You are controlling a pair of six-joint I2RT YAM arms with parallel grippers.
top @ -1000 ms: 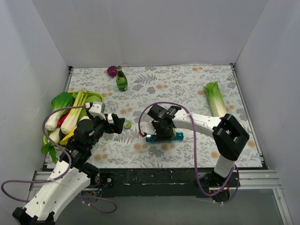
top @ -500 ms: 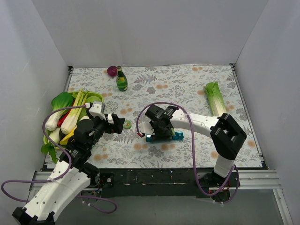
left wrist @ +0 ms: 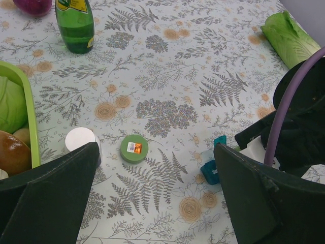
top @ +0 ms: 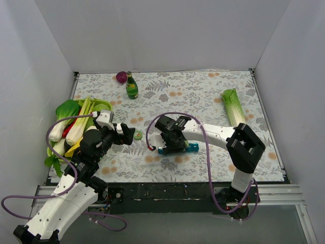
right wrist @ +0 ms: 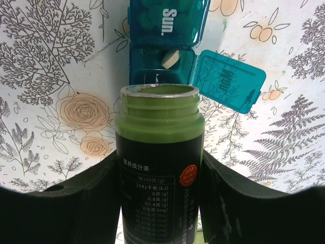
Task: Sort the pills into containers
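The teal-blue pill organiser point(top: 179, 148) lies on the floral cloth at mid table. In the right wrist view its "Sun." compartment point(right wrist: 167, 20) is closed. The compartment beside it stands open with its lid point(right wrist: 228, 79) flipped right and one pale pill point(right wrist: 170, 58) inside. My right gripper point(right wrist: 160, 168) is shut on an uncapped green pill bottle with a black label point(right wrist: 160, 147), whose mouth is tilted over the open compartment. My left gripper point(left wrist: 157, 168) is open and empty above the cloth, left of the organiser's end point(left wrist: 209, 170). The green bottle cap point(left wrist: 134, 148) lies near it.
A small white cylinder point(left wrist: 80, 138) stands beside the green cap. A green tray of vegetables point(top: 76, 122) sits at the left edge. A green glass bottle point(top: 132, 86) and a red onion point(top: 121, 77) stand at the back. A cabbage point(top: 233, 105) lies at the right.
My right gripper has shifted slightly left with the pill bottle, over the organiser's left end. The left arm has not moved.
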